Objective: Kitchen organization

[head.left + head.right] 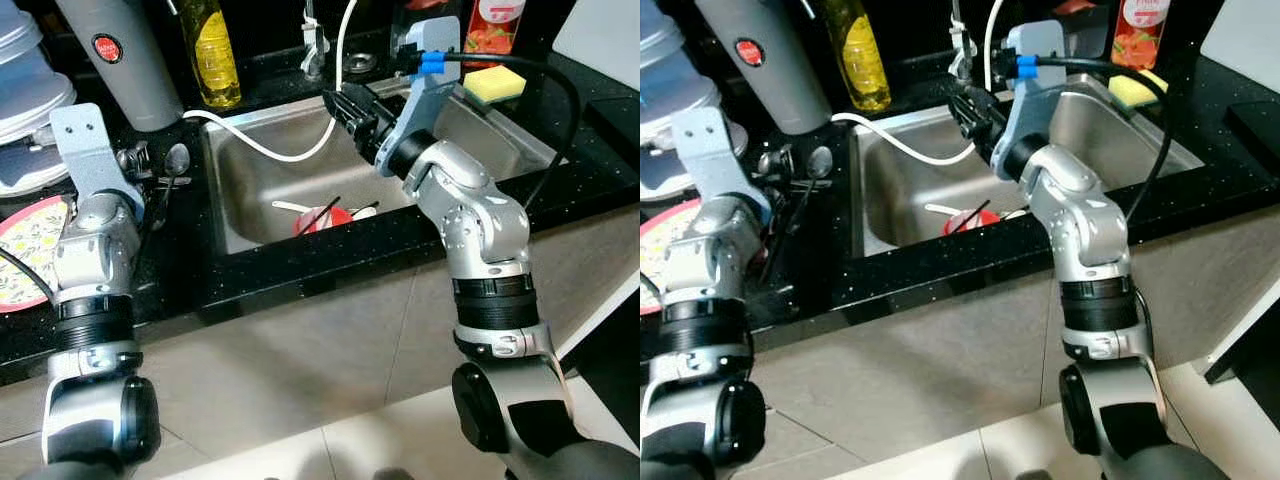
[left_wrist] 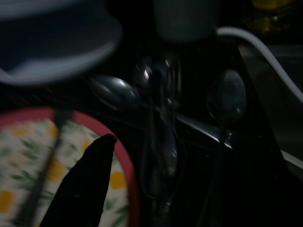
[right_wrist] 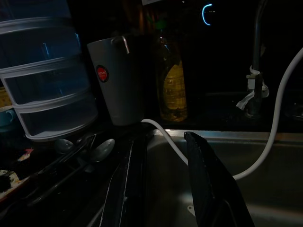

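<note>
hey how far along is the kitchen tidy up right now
Done: spoons lie on the counter beside the sink. In hand: nothing; the right gripper hangs open over the sink, the left gripper sits over the cutlery. Left: a red bowl and utensils in the sink.

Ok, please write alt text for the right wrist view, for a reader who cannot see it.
Dim view along the right gripper, its two black fingers open above the steel sink. A white hose curves into the sink; behind stand a grey jug and a yellow bottle.
</note>
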